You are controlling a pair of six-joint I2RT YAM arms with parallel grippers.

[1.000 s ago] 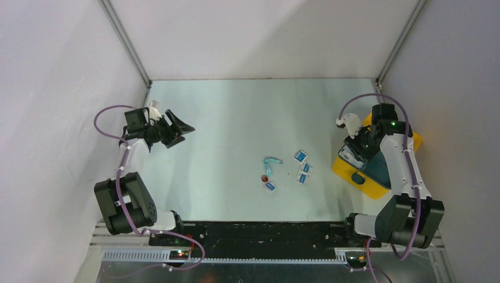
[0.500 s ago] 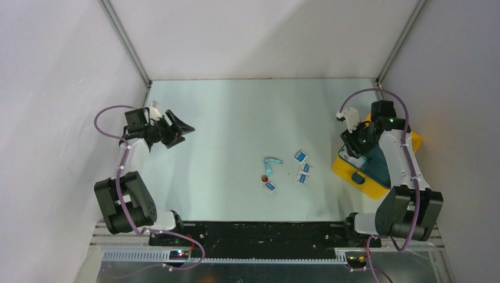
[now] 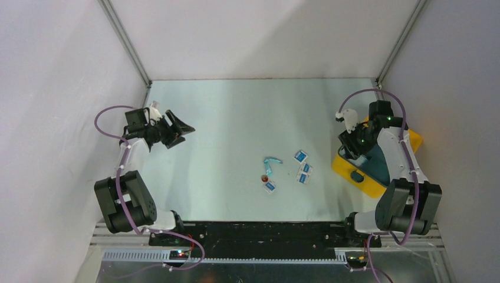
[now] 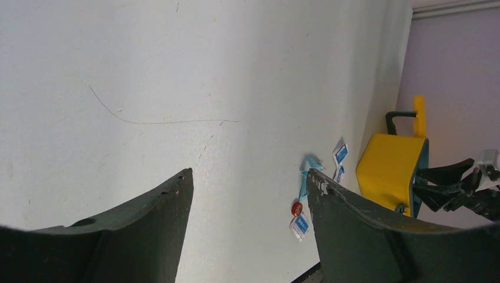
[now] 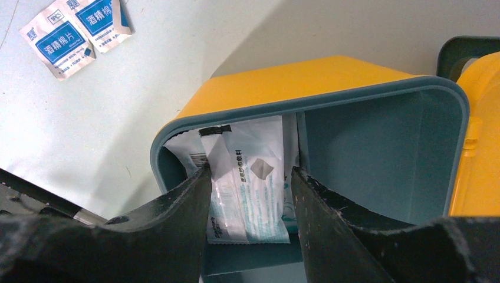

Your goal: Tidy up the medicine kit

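Observation:
The yellow medicine kit (image 3: pixel 370 186) stands open at the table's right edge, lid up. The right wrist view shows its yellow wall (image 5: pixel 283 82), teal rim and teal inside, with white sachets (image 5: pixel 250 194) lying in the left part. My right gripper (image 3: pixel 352 141) hangs over that opening, jaws open (image 5: pixel 250 172), one finger on each side of the top sachet. My left gripper (image 3: pixel 180 130) is open and empty at the far left, held above the table (image 4: pixel 249 172). It sees the kit (image 4: pixel 392 168) from afar.
Several small white-and-blue packets (image 3: pixel 303 168) lie mid-table left of the kit, one more (image 3: pixel 270 186) nearer the front. A teal curved piece (image 3: pixel 272 160) and a small red cap (image 3: pixel 265 177) lie beside them. Two of the packets show in the right wrist view (image 5: pixel 73 32).
My right gripper has shifted slightly back and left over the kit's opening. The left arm and the loose items have not moved.

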